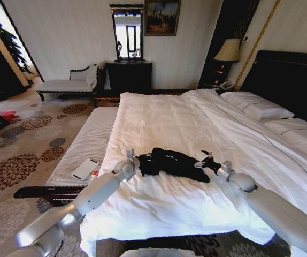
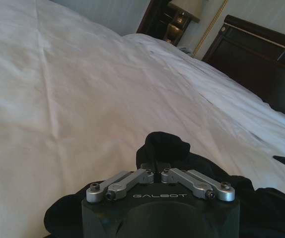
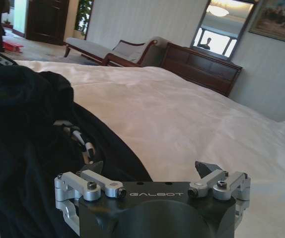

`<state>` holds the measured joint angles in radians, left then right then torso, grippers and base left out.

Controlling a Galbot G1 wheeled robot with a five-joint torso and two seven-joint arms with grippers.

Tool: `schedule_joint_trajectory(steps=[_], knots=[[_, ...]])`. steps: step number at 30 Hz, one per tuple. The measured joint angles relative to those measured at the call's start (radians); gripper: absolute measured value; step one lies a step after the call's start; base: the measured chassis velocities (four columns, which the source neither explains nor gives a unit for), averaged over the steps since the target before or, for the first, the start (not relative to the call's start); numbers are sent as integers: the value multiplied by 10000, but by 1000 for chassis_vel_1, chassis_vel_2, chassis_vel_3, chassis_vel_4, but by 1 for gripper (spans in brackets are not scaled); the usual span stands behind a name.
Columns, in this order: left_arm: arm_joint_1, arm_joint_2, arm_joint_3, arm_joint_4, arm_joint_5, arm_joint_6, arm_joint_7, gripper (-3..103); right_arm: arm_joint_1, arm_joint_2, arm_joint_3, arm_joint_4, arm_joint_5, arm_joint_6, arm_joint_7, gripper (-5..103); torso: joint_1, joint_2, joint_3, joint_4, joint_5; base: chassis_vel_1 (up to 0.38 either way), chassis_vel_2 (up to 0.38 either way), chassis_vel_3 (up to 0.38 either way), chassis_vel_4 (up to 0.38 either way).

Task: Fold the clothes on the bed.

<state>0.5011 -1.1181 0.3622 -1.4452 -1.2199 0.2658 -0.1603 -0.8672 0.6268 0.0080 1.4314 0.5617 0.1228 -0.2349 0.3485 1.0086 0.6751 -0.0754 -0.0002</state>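
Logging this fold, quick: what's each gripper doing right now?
Left gripper: shut on the black T-shirt.
Right gripper: open, at the shirt's other end.

Both arms are smooth silver-grey tubes with rounded wrist joints. The left gripper (image 2: 155, 172) and right gripper (image 3: 152, 171) have black housings lettered "GALBOT" in white, with silver linkage bars fixed by dark screws and black fingertips.
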Motion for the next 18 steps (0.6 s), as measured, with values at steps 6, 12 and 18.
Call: schedule_joint_trajectory(steps=[6, 12, 18], knots=[[17, -27, 0, -41, -2, 2, 8, 1, 927, 226, -860, -443, -271, 102, -86, 100, 0, -1, 0, 1, 0, 0, 0, 0, 0], [65, -5, 14, -160, -41, 9, -10, 1, 1775, 491, -1628, -1139, -567, 301, -283, 100, 0, -1, 0, 4, 2, 0, 0, 0, 0], [27, 39, 63, -356, -166, 30, -93, 1, 1957, 565, -1889, -1485, -775, 408, -461, 100, -1, 0, -1, 0, 1, 0, 0, 0, 0]])
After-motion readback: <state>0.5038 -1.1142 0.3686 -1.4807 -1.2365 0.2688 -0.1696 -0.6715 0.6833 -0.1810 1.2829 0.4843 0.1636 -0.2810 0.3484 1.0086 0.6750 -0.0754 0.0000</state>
